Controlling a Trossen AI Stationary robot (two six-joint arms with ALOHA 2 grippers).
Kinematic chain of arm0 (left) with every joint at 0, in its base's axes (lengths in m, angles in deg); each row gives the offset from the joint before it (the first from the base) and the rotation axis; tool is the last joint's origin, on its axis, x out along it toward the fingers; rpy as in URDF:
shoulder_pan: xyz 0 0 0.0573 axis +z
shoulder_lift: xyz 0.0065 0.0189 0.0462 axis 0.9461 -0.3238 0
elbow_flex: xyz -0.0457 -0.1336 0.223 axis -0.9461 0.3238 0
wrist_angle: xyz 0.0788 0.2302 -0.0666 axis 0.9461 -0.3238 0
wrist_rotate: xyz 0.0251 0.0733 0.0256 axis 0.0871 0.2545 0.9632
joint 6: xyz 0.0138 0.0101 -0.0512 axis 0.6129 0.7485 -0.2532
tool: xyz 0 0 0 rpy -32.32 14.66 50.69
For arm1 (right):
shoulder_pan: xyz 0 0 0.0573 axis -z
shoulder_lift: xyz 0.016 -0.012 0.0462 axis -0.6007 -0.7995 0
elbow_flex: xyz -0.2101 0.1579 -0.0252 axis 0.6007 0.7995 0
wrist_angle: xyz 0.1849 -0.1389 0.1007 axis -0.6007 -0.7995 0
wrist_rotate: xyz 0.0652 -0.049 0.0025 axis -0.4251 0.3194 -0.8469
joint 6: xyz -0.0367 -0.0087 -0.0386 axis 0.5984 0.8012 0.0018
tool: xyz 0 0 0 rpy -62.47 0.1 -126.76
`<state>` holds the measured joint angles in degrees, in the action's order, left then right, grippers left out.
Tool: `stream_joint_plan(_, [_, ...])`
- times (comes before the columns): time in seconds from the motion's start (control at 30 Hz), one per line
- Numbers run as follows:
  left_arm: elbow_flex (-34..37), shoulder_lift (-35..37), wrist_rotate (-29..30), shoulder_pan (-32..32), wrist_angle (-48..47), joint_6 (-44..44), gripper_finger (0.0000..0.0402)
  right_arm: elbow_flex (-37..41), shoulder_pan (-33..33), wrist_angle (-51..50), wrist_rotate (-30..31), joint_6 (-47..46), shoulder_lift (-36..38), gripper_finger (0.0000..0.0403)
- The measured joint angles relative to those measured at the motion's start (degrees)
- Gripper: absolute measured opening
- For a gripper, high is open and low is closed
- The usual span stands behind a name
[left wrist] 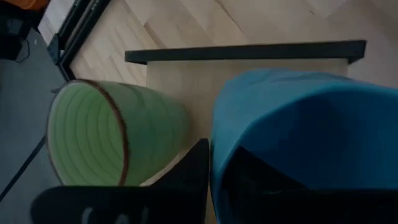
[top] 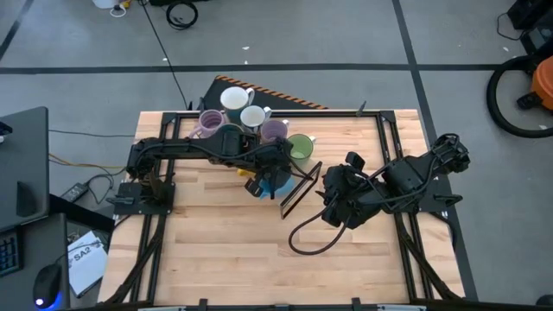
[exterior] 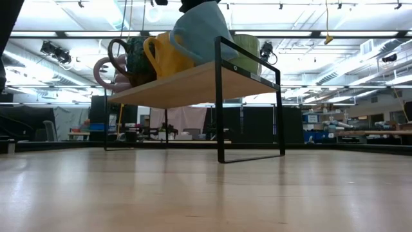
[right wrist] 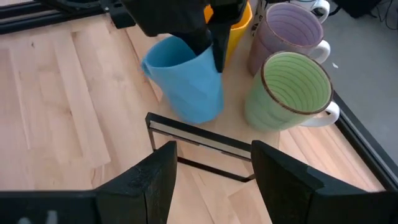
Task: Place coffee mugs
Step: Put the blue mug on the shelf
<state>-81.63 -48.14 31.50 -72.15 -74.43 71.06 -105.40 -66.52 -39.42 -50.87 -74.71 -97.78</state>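
High view: left gripper gripping blue mug

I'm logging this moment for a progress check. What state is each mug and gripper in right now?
blue mug: tilted at the shelf's front edge, left gripper shut on its rim.
green mug: upright on the shelf, free.
yellow mug: on the shelf, behind the blue one.
lilac mug: upright, free.
white mugs: upright, at the back.
right gripper: open, empty, facing the shelf.
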Motion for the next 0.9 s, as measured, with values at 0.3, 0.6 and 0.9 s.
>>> stream_joint_plan(0.3, [0.0, 0.0, 0.7, 0.0, 1.0, -0.2, 0.0089, 0.0, 0.0, 0.8, 0.0, 1.0, 0.0, 0.0212])
stream_joint_plan(0.6, [0.0, 0.0, 2.0, -0.1, 4.1, -3.0, 0.0105, 0.0, 0.0, 0.8, 0.0, 1.0, 0.0, 0.0212])
stream_joint_plan(0.9, [0.0, 0.0, 3.6, -0.1, 4.9, -3.1, 0.0105, 0.0, 0.0, 0.7, -1.1, 1.0, 0.0, 0.0212])
